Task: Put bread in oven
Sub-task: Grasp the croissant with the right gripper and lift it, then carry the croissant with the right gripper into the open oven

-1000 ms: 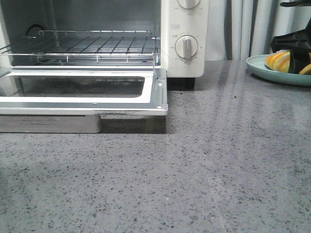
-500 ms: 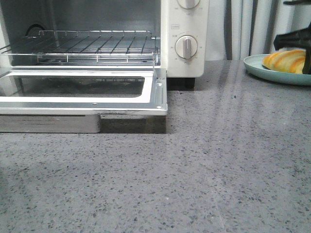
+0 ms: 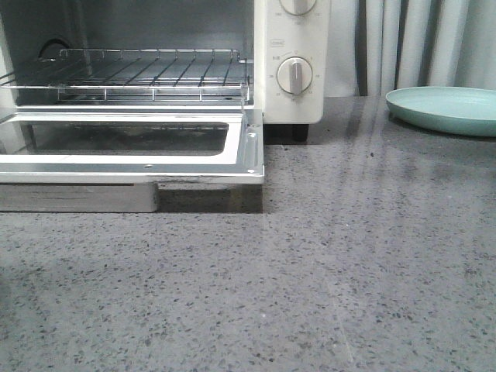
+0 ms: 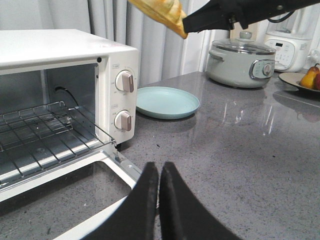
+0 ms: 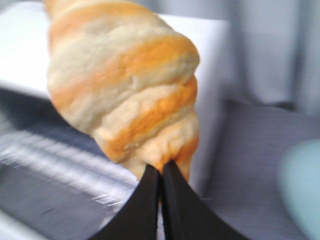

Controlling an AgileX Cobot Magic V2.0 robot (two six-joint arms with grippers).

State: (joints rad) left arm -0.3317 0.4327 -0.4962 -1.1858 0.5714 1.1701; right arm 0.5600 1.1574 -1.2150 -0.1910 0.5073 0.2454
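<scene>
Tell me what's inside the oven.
Inside the oven, only a bare wire rack shows, plus a dark cable at the back wall; its upper part is out of view.

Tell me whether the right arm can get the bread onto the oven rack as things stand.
Probably yes. The right hand holds the bread in the air, the oven door lies fully open, and the rack looks bare.

teal plate [image 3: 442,111], rice cooker [image 4: 241,62], grey countertop [image 3: 349,271]

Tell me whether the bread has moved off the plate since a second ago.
Yes. The bread has left the teal plate, which sits bare in the front view; the right gripper holds it raised above the counter, toward the oven.
</scene>
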